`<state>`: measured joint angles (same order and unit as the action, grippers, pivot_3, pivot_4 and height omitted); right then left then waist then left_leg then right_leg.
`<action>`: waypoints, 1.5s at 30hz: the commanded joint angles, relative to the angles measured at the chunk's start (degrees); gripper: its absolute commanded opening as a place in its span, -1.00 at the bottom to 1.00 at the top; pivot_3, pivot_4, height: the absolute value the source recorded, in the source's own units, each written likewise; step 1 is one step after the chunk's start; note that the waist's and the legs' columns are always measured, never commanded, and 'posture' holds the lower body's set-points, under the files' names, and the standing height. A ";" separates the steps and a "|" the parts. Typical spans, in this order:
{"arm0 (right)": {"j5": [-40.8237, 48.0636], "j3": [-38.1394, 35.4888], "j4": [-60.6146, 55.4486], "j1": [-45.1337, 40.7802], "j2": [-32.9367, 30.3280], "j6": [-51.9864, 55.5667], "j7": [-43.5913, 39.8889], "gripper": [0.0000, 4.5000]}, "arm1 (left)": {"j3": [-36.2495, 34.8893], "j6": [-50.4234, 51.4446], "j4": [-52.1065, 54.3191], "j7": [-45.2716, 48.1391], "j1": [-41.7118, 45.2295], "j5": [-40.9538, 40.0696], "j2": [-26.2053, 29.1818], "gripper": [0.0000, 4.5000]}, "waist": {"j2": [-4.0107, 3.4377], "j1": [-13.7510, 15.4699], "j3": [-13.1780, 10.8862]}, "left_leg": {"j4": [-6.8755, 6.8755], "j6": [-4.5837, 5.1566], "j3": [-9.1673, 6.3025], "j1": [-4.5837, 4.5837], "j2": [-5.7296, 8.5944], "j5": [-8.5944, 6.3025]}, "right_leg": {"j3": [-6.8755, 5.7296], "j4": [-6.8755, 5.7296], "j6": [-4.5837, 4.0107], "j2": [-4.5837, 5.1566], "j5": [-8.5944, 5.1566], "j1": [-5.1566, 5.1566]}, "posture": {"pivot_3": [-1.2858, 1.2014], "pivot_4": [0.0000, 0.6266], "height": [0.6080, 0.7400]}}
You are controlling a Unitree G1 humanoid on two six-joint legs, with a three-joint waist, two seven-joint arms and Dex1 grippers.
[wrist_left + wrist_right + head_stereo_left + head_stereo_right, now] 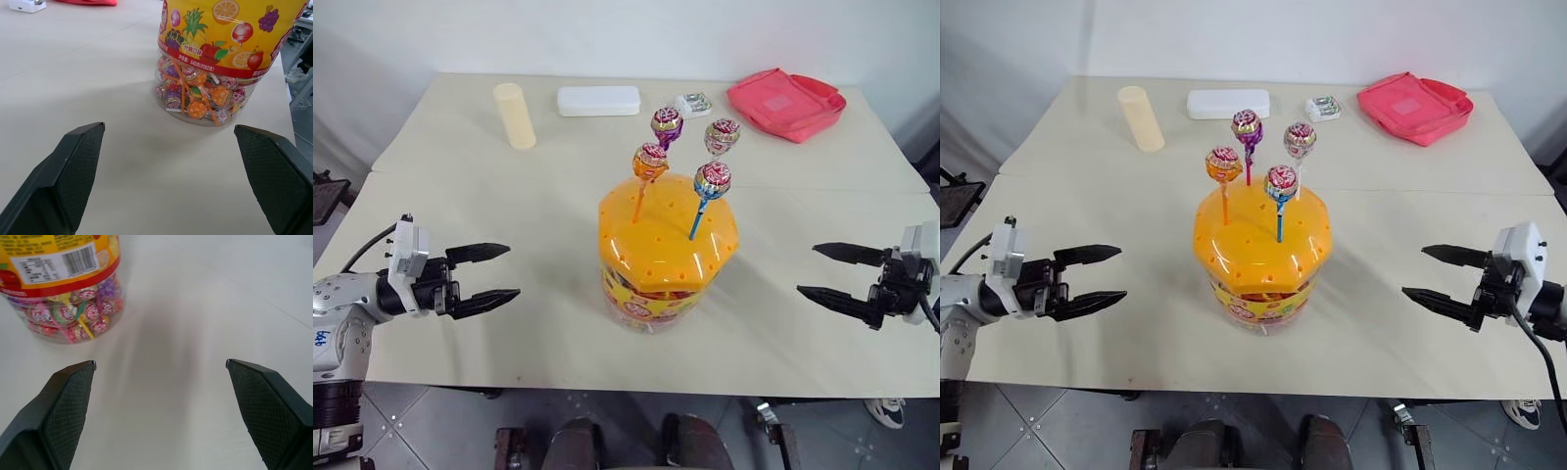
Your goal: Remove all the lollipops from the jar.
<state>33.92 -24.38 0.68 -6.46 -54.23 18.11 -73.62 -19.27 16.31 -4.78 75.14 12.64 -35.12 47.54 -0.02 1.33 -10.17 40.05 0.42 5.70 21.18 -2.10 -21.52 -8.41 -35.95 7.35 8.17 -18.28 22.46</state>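
Observation:
The jar [668, 257] is a clear tub with a colourful label and an orange-yellow domed lid, standing at the table's middle. Several lollipops stand upright in holes in the lid: orange [650, 163], purple [667, 122], pink-silver [722, 135] and blue-red [712, 179]. My left gripper [512, 270] hovers open to the left of the jar, pointing at it, well apart from it. On the other side my right gripper [808, 269] is open too, with a clear gap to the jar. Both wrist views show the jar's wrapped candies [195, 93] [73, 313] beyond empty fingers.
At the back of the table stand a slim cream cylinder [515, 116], a flat white box [598, 100], a small white packet [693, 104] and a pink bag [786, 102]. The table's front edge [607, 382] runs just below both grippers.

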 commanded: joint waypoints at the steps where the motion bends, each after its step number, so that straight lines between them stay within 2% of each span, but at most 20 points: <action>1: 0.08 0.31 0.48 -1.47 -0.93 -0.69 -1.04 0.98 | -1.50 1.76 3.40 -0.47 -1.12 -1.43 1.52 1.00 | 0.00 -0.05 0.00 | 0.00 0.00 0.00 0.00 0.00 0.00 | 0.00 0.00 0.00 0.00 0.00 0.00 | 0.03 -0.52 1.00; 5: -0.12 1.27 1.56 -3.11 -1.43 -0.36 -1.60 0.98 | -1.64 7.59 7.01 -4.72 -0.36 -2.22 2.88 1.00 | 0.00 0.05 0.00 | 0.00 0.00 -0.02 0.01 0.00 0.00 | 0.00 0.00 0.00 0.00 0.00 0.00 | 0.03 -0.52 1.00; 11: 0.05 0.97 0.97 -4.56 -1.18 1.10 -0.59 0.98 | -3.25 6.54 14.10 -6.72 0.45 -2.13 4.34 1.00 | 0.00 0.00 0.00 | 0.00 0.00 -0.02 0.02 -0.01 0.00 | 0.00 -0.01 0.00 0.01 0.00 0.01 | 0.03 -0.52 1.00; 15: 2.19 -0.17 -1.86 -4.72 -1.30 4.43 0.60 0.98 | -2.74 11.97 17.07 -8.11 4.96 -5.28 6.85 1.00 | 0.00 0.08 0.00 | 0.02 0.00 -0.04 0.02 0.00 0.00 | 0.00 -0.02 0.00 0.01 0.00 0.00 | 0.03 -0.52 1.00; 18: 0.20 -0.05 -3.74 -4.16 -1.40 0.64 0.29 0.98 | -0.32 11.85 16.60 -8.87 12.15 -5.27 7.00 1.00 | 0.00 0.20 0.00 | 0.02 0.00 -0.03 0.02 0.00 0.00 | 0.01 -0.02 0.00 0.01 0.00 0.00 | 0.03 -0.52 1.00; 20: 1.98 0.21 -5.24 -4.50 -2.47 3.71 -0.18 0.98 | 1.05 12.02 15.37 -9.67 17.28 -5.59 5.81 1.00 | 0.01 0.25 0.00 | 0.05 0.00 -0.05 0.04 0.01 0.00 | -0.01 -0.03 0.00 0.01 0.00 0.00 | 0.03 -0.52 1.00; 24: 9.52 -2.44 -9.15 -6.51 -2.04 4.22 -5.30 0.98 | 7.80 10.07 12.66 -7.12 29.36 -5.78 -0.84 1.00 | 0.00 0.26 0.00 | 0.07 0.00 -0.06 0.05 0.06 0.00 | -0.02 -0.02 0.02 0.01 0.01 -0.02 | 0.03 -0.52 1.00; 28: 13.49 -3.60 -13.24 -7.09 -1.89 5.53 -5.35 0.98 | 10.75 9.15 9.62 -4.63 35.32 -6.63 -6.62 1.00 | 0.04 0.14 -0.02 | 0.08 0.01 -0.07 0.06 0.07 0.00 | -0.02 -0.04 0.02 0.01 0.01 -0.01 | 0.03 -0.52 1.00; 35: 16.81 -5.36 -17.96 -7.81 -0.54 6.71 0.66 0.98 | 14.31 11.93 9.27 1.50 37.77 -10.46 -12.17 1.00 | 0.06 0.02 -0.03 | 0.08 0.01 -0.09 0.06 0.06 0.01 | -0.02 -0.04 0.02 0.00 0.01 0.00 | 0.03 -0.52 1.00; 42: 16.84 -8.59 -20.26 -4.11 -0.62 6.83 3.54 0.98 | 16.92 15.04 9.65 5.70 37.90 -10.49 -11.65 1.00 | 0.08 0.28 -0.04 | 0.15 0.03 -0.16 0.13 0.09 0.01 | -0.03 -0.04 0.03 0.01 0.02 -0.01 | 0.03 -0.52 1.00; 45: 16.84 -9.47 -20.80 -3.02 -0.35 6.78 4.61 0.98 | 17.41 14.03 8.68 6.83 38.53 -10.30 -13.23 1.00 | 0.08 0.22 -0.05 | 0.15 0.03 -0.17 0.13 0.09 0.01 | -0.03 -0.04 0.03 0.01 0.02 -0.01 | 0.03 -0.52 1.00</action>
<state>49.67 -31.55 -18.18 -9.63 -54.70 25.16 -69.63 -1.61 31.11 3.63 81.11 49.69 -44.84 34.56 0.06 1.55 -10.21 40.20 0.46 5.53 21.30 -2.01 -21.51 -8.44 -35.99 7.38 8.19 -18.26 22.44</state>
